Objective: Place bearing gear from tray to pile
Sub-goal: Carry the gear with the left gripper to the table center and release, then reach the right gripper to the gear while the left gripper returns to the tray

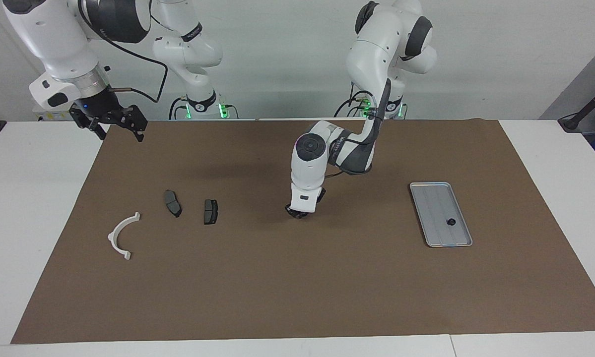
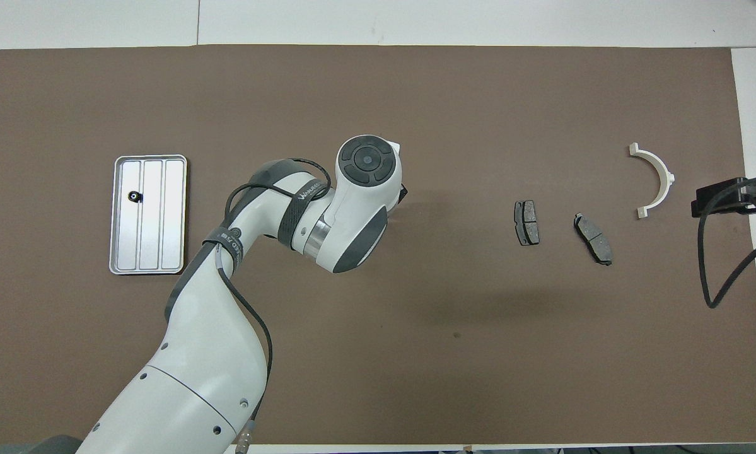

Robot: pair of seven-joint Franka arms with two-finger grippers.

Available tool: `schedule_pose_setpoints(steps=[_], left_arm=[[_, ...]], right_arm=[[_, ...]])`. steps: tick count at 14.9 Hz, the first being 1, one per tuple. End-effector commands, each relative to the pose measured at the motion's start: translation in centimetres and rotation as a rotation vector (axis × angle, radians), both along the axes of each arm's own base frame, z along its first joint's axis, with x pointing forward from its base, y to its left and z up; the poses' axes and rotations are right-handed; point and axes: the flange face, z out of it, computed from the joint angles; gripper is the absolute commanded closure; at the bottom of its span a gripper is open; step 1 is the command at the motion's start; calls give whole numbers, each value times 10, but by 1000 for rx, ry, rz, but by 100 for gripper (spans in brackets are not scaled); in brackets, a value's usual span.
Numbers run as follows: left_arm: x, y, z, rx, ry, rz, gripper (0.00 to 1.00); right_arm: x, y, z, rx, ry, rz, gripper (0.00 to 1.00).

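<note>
One small black bearing gear point(image 1: 451, 221) is seen lying in the silver tray point(image 1: 432, 187) toward the left arm's end of the desk point(image 1: 29, 198), well apart from the pile of two dark brake pads point(image 1: 173, 203) and one white half-ring bracket point(image 1: 121, 235). The left gripper point(image 1: 297, 213) is held low over the brown mat point(image 1: 327, 287) between tray and pile, its jaws hidden by its own wrist, so their state cannot be told. The right gripper point(image 1: 113, 123), jaws spread open, is kept waiting above the mat's edge at the right arm's end.

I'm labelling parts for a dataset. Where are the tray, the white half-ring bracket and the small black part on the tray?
tray point(image 1: 435, 210): facing view, bare ridged floor.
white half-ring bracket point(image 1: 116, 230): facing view, mid-arc.
small black part point(image 2: 136, 197): overhead view, its centre.
</note>
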Motion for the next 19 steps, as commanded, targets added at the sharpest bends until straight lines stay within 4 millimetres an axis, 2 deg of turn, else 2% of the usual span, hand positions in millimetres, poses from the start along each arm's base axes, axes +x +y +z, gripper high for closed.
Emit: schedule_pose_setpoints(steps=[1,2,4,7,9,11,14,16,19], left_arm=[[-3,3,1,8,-5,26,24],[0,8,4,15,5,31,20],[6,22,16,34,17,39,20],[25,83,58,47,51,-8,21],[36,117,69,50,75,-37,21],[44,155,79,39,74,-82,21],[63,234,90,14,76,-199,21],[78,281,92,-2,68,-267,21],[96,363,92,-24,46,-389,21]], right_arm=[[0,-4,-3,1,-12,23,0],[-1,-4,-4,1,-10,23,0],[-1,-7,-4,2,-10,20,0],[-1,-9,-5,3,-10,15,0],[4,-6,-9,3,-13,21,0],[17,-3,-20,-1,-31,26,0],[54,10,-39,2,-43,46,0],[77,30,-44,1,-48,63,0],[110,76,-61,-5,-37,62,0]])
